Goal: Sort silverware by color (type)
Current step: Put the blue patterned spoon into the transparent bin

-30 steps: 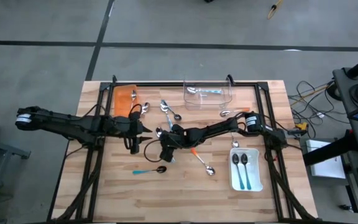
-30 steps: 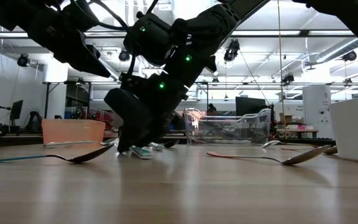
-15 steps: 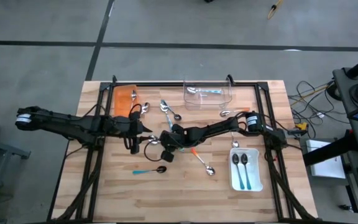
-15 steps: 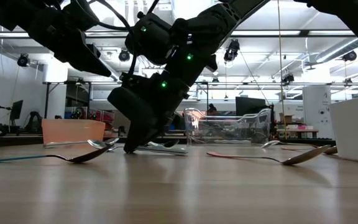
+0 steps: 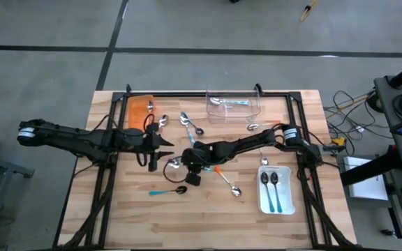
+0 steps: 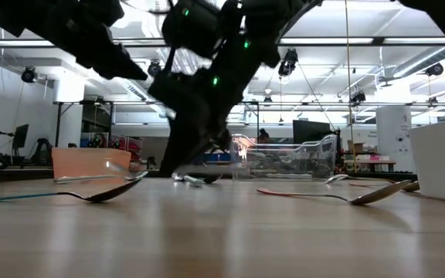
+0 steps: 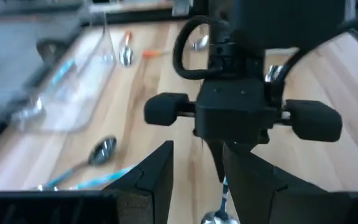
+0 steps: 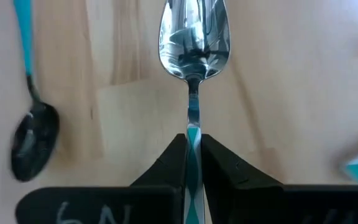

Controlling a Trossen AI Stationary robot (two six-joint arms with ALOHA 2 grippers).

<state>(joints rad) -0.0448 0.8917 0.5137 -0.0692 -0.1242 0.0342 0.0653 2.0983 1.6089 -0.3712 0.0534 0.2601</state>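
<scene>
Right wrist view: right hand (image 8: 193, 163) pinches teal spoon (image 8: 193, 56) above bare table (image 8: 278, 93).

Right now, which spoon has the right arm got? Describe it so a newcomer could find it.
Start at the middle of the wooden table, where the two grippers nearly meet. The right gripper is shut on the handle of a teal-handled spoon, its shiny bowl sticking out past the fingertips. Unlike the other teal spoon lying free just nearer the table's front edge, this one is pinched between dark fingers.
</scene>
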